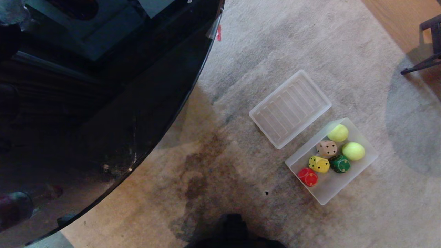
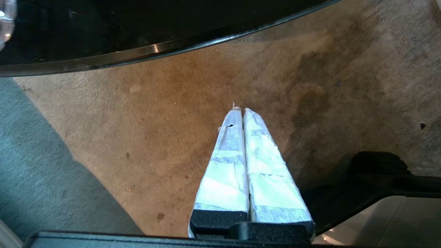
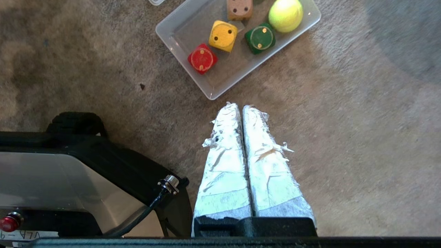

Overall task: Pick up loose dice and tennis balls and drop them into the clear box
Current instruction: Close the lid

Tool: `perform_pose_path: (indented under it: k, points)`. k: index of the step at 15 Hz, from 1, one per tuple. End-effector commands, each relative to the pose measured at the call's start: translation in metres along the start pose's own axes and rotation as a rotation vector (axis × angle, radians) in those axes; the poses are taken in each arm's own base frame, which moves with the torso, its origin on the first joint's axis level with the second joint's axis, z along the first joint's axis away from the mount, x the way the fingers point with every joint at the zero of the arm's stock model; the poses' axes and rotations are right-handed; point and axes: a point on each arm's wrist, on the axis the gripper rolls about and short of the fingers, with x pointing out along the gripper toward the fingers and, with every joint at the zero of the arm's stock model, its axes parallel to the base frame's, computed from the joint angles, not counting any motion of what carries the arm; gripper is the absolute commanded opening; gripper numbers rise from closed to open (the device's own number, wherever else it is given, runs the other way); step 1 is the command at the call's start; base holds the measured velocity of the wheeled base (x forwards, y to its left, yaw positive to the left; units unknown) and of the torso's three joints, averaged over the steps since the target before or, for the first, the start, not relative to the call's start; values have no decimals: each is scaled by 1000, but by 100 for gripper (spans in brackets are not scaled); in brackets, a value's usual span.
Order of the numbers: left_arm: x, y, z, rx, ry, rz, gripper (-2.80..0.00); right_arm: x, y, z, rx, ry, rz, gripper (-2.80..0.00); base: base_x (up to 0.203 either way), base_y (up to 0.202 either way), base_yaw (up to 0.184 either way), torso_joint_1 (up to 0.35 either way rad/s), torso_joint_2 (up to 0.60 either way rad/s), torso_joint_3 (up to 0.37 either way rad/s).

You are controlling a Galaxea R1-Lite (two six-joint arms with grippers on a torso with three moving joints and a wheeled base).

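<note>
The clear box (image 1: 368,162) sits on the carpet at the right. Inside it lie two tennis balls (image 1: 338,133) (image 1: 353,151) and several dice: a beige die (image 1: 326,148), a yellow die (image 1: 319,164), a dark green die (image 1: 339,163) and a red die (image 1: 308,176). The right wrist view shows the box (image 3: 220,90) with the red die (image 3: 202,58), yellow die (image 3: 223,35), green die (image 3: 260,38) and one tennis ball (image 3: 285,14). My right gripper (image 3: 240,106) is shut and empty, short of the box's near corner. Over bare carpet my left gripper (image 2: 241,109) is shut and empty.
The ribbed translucent lid (image 1: 290,108) lies flat on the carpet just beyond the box. A dark glossy round table (image 1: 103,103) fills the left. A black chair leg (image 1: 422,63) stands at the far right. My base (image 3: 69,172) shows beside the right gripper.
</note>
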Motion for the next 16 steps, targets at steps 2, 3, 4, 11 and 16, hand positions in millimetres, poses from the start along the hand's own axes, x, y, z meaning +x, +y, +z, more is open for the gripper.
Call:
perform_pose_path:
  k: [2, 3, 4, 11, 16]
  points:
    - [0, 0, 0, 0, -1, 0, -280, 0, 0, 0, 2, 1, -1, -280, 0, 0, 0, 1, -3, -28]
    - [0, 0, 0, 0, -1, 0, -280, 0, 0, 0, 2, 1, -1, -280, 0, 0, 0, 0, 0, 0]
    - [0, 0, 0, 3, -1, 0, -280, 0, 0, 0, -1, 1, 1, -280, 0, 0, 0, 0, 0, 0]
    - [0, 0, 0, 1, 0, 0, -280, -4, -1, 11, 15, 26, 0, -280, 0, 0, 0, 0, 0, 0]
    - [0, 0, 0, 1, -1, 0, -280, 10, -4, 61, 139, 173, 13, -280, 0, 0, 0, 0, 0, 0]
